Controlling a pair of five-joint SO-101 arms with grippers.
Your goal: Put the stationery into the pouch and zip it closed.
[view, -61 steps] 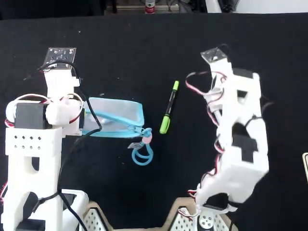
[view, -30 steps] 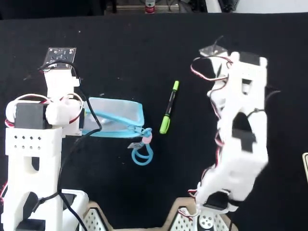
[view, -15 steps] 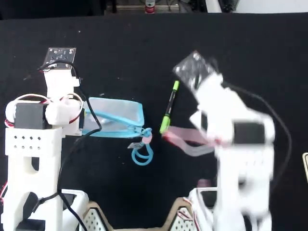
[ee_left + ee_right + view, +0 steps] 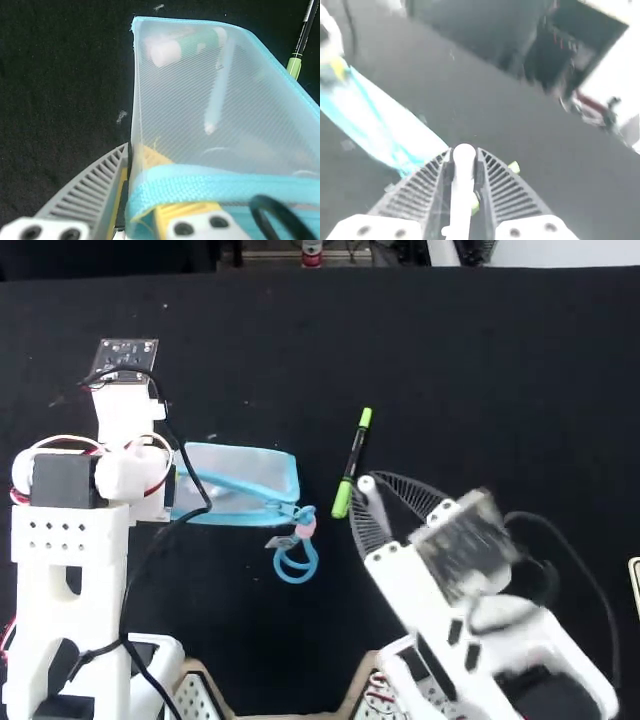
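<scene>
A light blue mesh pouch (image 4: pixel 238 486) lies left of centre, with a blue ring pull (image 4: pixel 296 558) at its zipper end. My left gripper (image 4: pixel 172 490) is shut on the pouch's left edge. In the left wrist view the pouch (image 4: pixel 210 105) holds a white-and-green stick and a pale pen, and the gripper (image 4: pixel 137 210) pinches its blue hem. A green highlighter (image 4: pixel 351 462) lies on the cloth right of the pouch. My right gripper (image 4: pixel 368 488) hangs high by the highlighter's lower end, jaws closed on a white pen-like stick. Behind that gripper (image 4: pixel 464 150), green bits of the highlighter (image 4: pixel 514 167) peek out.
The table (image 4: pixel 520 360) is covered in black cloth. A pale card (image 4: pixel 634 585) shows at the right edge. Both arm bases stand along the near edge. The pouch (image 4: pixel 380 130) lies off to one side in the right wrist view.
The right arm has swung up and across toward the highlighter, and its gripper now sits high by the pen's lower end. The left arm and pouch have not moved.
</scene>
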